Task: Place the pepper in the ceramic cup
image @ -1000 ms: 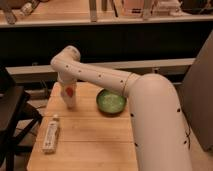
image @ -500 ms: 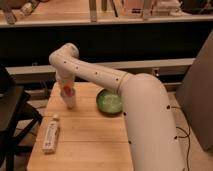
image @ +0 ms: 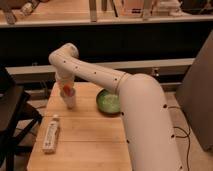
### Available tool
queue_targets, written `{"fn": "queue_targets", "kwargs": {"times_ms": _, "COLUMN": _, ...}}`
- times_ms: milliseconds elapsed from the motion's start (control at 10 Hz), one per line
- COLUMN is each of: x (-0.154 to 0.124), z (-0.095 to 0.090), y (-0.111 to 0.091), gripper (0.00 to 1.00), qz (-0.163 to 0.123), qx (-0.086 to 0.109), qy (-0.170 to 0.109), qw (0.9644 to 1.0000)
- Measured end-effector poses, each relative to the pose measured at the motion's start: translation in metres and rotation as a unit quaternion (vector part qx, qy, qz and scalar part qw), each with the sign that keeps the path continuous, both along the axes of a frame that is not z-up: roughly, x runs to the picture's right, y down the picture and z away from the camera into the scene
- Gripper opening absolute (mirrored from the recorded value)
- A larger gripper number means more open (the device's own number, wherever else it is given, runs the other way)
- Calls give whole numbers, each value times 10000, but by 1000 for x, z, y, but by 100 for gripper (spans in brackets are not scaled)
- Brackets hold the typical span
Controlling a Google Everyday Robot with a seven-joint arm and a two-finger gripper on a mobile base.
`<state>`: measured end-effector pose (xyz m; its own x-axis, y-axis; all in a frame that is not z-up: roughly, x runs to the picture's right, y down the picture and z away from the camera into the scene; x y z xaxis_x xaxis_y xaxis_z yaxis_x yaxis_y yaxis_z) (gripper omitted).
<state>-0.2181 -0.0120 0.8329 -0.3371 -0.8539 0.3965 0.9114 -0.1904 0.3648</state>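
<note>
My smooth white arm [image: 145, 115] curves from lower right to centre left over the pale wooden table [image: 90, 145], with dark shelving behind. 1 round glossy green bowl [image: 108, 102] sits mid-frame. 1 flat white tube [image: 51, 134] lies lower left. My gripper [image: 65, 84] hangs over the tapered ceramic cup [image: 70, 100]; I cannot tell its grip. The rounded pepper [image: 66, 89] sits at the cup's mouth, its long axis unclear.
</note>
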Motion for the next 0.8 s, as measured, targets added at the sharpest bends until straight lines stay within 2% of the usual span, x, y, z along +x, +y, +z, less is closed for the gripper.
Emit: {"fn": "queue_targets", "kwargs": {"times_ms": 800, "x": 19, "z": -3, "y": 0, "gripper": 80, "qz": 118, "qx": -41, "qy": 81, "qw": 9999}}
